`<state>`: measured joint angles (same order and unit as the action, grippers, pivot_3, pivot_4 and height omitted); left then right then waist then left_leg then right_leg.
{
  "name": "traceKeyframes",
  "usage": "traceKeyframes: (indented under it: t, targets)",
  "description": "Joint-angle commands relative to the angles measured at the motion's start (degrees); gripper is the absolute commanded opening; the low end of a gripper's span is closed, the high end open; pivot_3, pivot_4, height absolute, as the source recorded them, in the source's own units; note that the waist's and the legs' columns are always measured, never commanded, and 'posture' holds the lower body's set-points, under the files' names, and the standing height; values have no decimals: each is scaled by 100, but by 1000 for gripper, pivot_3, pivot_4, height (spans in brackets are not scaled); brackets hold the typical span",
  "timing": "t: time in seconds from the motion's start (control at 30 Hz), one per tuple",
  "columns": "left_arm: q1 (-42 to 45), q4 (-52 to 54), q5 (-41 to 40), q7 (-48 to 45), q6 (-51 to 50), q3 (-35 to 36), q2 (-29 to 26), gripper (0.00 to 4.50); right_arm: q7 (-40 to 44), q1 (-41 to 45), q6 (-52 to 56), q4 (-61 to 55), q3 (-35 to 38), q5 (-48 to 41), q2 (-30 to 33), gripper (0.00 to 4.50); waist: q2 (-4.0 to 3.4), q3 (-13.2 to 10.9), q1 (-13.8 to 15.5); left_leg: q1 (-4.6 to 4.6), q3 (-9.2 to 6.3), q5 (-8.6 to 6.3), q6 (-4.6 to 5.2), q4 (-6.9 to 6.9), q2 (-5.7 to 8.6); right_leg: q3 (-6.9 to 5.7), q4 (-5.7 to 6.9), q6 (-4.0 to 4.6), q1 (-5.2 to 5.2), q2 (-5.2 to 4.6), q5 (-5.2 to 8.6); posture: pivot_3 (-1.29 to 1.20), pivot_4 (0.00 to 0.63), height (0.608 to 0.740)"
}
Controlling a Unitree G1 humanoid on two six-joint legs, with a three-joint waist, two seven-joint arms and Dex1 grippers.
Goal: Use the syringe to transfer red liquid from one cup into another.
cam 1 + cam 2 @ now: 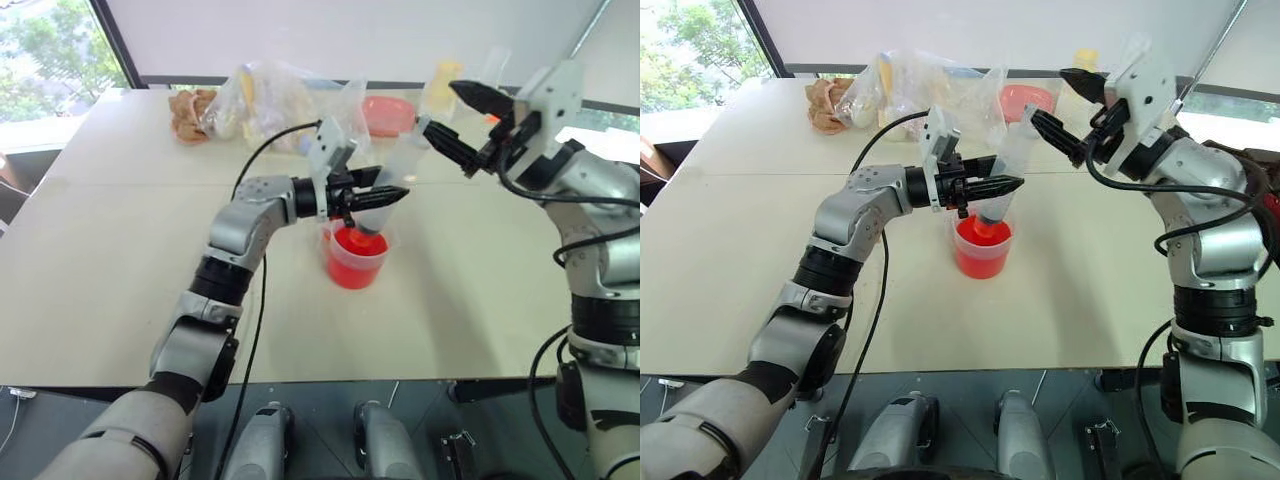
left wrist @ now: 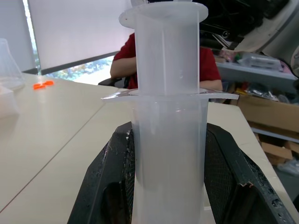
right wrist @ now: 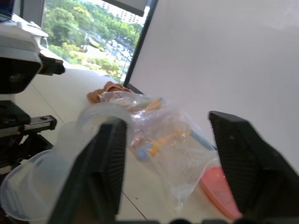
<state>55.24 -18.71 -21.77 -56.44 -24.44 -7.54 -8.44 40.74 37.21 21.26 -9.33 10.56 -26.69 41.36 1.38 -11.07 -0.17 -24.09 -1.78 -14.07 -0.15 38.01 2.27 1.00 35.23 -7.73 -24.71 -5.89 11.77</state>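
Observation:
The clear syringe [image 1: 397, 168] leans over the red cup [image 1: 355, 260], its orange tip dipped in the red liquid [image 1: 982, 237]. My left gripper [image 1: 375, 196] is shut on the syringe barrel [image 2: 169, 140], with a black finger [image 2: 105, 186] on each side. My right gripper [image 1: 1068, 105] hangs open just past the plunger's upper end. In the right wrist view the plunger's round end [image 3: 56, 154] lies beside one finger [image 3: 100, 172], and the other finger [image 3: 247, 158] stands well apart from it.
At the back of the table lie a clear plastic bag [image 1: 275, 100] of items, a brown lump [image 1: 190, 112] and a pink shallow bowl [image 1: 388, 114]. A clear container [image 1: 440, 88] stands back right. A person in a red shirt [image 2: 210, 60] sits beyond the table.

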Motion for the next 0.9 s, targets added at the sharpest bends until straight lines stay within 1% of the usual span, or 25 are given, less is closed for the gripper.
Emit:
traceKeyframes:
  t: [0.03, 0.1, 0.23, 0.33, 0.43, 0.53, 0.67, 0.77, 0.9]
  targets:
    - [180, 86, -79, -36, 71, 184, -82, 1410, 123, -565, 851, -646, 945, -1007, 293, 2891, -2, 0, 15, 1, -1, -2, 3, 0, -1, -2, -2, 0, 2, 0, 0, 0, 150, 737]
    - [215, 64, -90, -2, 72, 222, -98, 1410, 193, -944, 1386, -892, 1284, -1525, 471, 2891, -6, -1, 66, 2, -4, -4, 7, 0, -2, 4, -4, 0, 2, -1, 0, 0, 150, 737]
    - [487, -63, -283, 176, 13, 529, -56, 1410, 165, -1547, 1845, -1294, 1757, -1933, 758, 2891, -7, -1, 69, 6, -2, -5, 9, 1, -4, 7, -5, 0, 4, -1, 0, 0, 150, 737]
    - [802, -86, -652, 341, -291, 908, 16, 1410, 54, -1643, 1840, -1321, 1715, -1857, 783, 2891, -6, -2, 71, 6, 0, -5, 9, 6, -5, 7, -5, 0, 4, 0, 0, 0, 150, 737]
    - [1082, -83, -762, 351, -364, 1045, -38, 1410, 44, -1676, 1793, -1318, 1596, -1796, 768, 2891, -7, -1, 75, 7, 1, -5, 9, 7, -4, 6, -5, 0, 5, 0, 0, 0, 150, 737]
    - [1567, -336, -889, 458, -400, 1289, -108, 1410, 72, -1584, 1634, -1069, 1514, -1671, 737, 2891, -7, -2, 81, 7, 2, -5, 9, 7, -2, 7, -4, -1, 6, 0, 0, 0, 150, 737]
    - [2025, -1066, -604, 475, 157, 1310, -168, 1410, 56, -1260, 1316, -700, 1304, -1437, 623, 2891, -6, -2, 76, 6, 9, -5, 9, 10, 4, 6, -6, -1, 7, 1, 0, 0, 150, 737]
    - [2181, -1740, -319, 420, 688, 1213, -183, 1410, 33, -902, 1030, -443, 1058, -1188, 516, 2891, -9, 0, 69, 10, 13, -5, 9, 9, 8, 4, -6, -1, 8, 2, 0, 0, 150, 737]
    - [2243, -2553, 80, 358, 1366, 1056, -87, 1410, -16, -332, 465, 66, 559, -558, 377, 2891, -8, -1, 67, 10, 20, -5, 9, 9, 9, 4, -6, -1, 8, 4, 0, 0, 150, 737]
